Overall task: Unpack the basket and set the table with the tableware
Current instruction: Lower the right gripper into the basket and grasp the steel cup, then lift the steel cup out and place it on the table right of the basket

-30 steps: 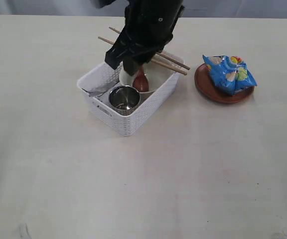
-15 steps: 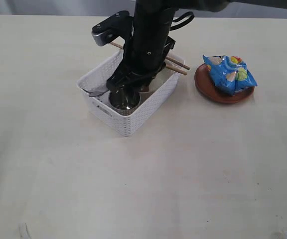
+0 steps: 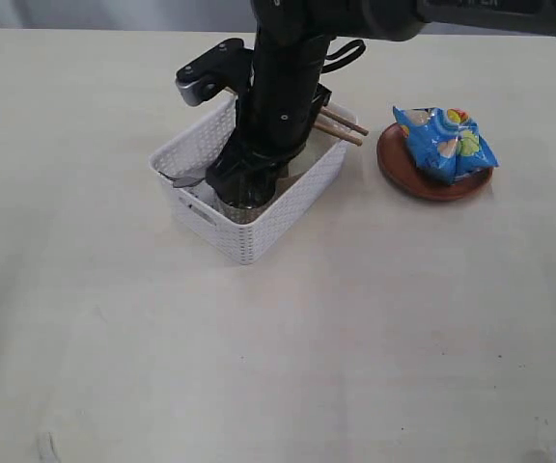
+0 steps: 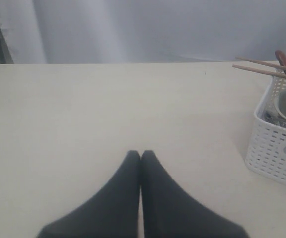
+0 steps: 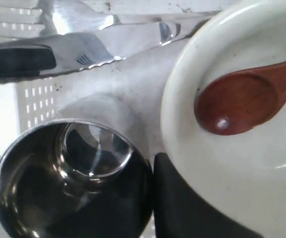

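The white lattice basket (image 3: 259, 241) stands on the cream table (image 3: 355, 338). My right gripper (image 3: 244, 188) reaches down into it. In the right wrist view the right gripper (image 5: 150, 166) pinches the wall of the steel cup (image 5: 58, 168), one finger inside and one between cup and whitish bowl (image 5: 262, 163). The brown wooden spoon (image 5: 242, 99) lies in that bowl. The steel knife and fork (image 5: 83, 49) lie behind the cup. Chopsticks (image 3: 344, 127) rest across the basket's rim. My left gripper (image 4: 141, 153) is shut and empty over bare table, well away from the basket (image 4: 277, 148).
A brown round plate (image 3: 423, 185) sits to the right of the basket with a blue snack packet (image 3: 447, 143) on it. The right arm (image 3: 288, 68) covers most of the basket's inside in the exterior view.
The right arm has dropped from above the bowl down into the basket and over the cup, which it now hides in the exterior view. Nothing else has moved.
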You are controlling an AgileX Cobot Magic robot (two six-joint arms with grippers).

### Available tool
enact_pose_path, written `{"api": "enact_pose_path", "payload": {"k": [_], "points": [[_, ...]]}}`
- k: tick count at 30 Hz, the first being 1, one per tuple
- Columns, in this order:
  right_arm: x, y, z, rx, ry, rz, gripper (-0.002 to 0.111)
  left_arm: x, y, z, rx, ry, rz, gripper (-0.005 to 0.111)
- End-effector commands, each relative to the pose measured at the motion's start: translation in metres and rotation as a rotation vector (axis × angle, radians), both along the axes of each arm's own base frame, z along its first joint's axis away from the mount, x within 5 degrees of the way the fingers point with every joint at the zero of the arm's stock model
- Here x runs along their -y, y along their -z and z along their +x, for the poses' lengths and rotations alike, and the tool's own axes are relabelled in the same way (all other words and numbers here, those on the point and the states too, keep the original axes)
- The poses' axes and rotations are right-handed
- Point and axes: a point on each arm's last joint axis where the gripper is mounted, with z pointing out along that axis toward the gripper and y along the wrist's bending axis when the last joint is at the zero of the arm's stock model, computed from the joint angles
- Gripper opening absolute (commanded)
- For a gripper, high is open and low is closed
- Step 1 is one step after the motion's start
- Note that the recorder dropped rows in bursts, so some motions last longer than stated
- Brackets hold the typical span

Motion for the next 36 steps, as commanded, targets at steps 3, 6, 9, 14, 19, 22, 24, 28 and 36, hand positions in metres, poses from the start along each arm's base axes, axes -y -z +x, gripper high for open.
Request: {"api": "enact_pose_path", "payload": {"k": [3, 6, 9, 14, 19, 22, 24, 28, 36], "points": [[0.002, -0.011, 0.001, 0.035, -0.015, 0.014, 0.000, 0.000, 0.000, 0.000, 0.007, 0.007, 0.004, 0.000], [0.004, -0.027, -0.001, 0.068, -0.014, 0.041, 0.000, 0.000, 0.000, 0.000, 0.007, 0.007, 0.004, 0.000], [0.006, -0.044, -0.004, 0.096, -0.014, 0.064, 0.000, 0.000, 0.000, 0.000, 0.007, 0.007, 0.004, 0.000], [0.014, -0.075, -0.013, 0.126, -0.015, 0.092, 0.000, 0.000, 0.000, 0.000, 0.007, 0.007, 0.004, 0.000], [0.028, -0.112, -0.030, 0.143, -0.011, 0.106, 0.000, 0.000, 0.000, 0.000, 0.007, 0.007, 0.004, 0.000], [0.042, -0.132, -0.042, 0.137, 0.006, 0.075, 0.000, 0.000, 0.000, 0.000, 0.007, 0.007, 0.004, 0.000], [0.049, -0.145, -0.050, 0.141, 0.025, 0.071, 0.000, 0.000, 0.000, 0.000, 0.007, 0.007, 0.004, 0.000], [0.066, -0.163, -0.070, 0.169, 0.039, 0.100, 0.000, 0.000, 0.000, 0.000, 0.007, 0.007, 0.004, 0.000], [0.086, -0.085, -0.094, 0.037, 0.075, 0.005, 0.000, 0.000, 0.000, 0.000, 0.007, 0.007, 0.004, 0.000]]}}
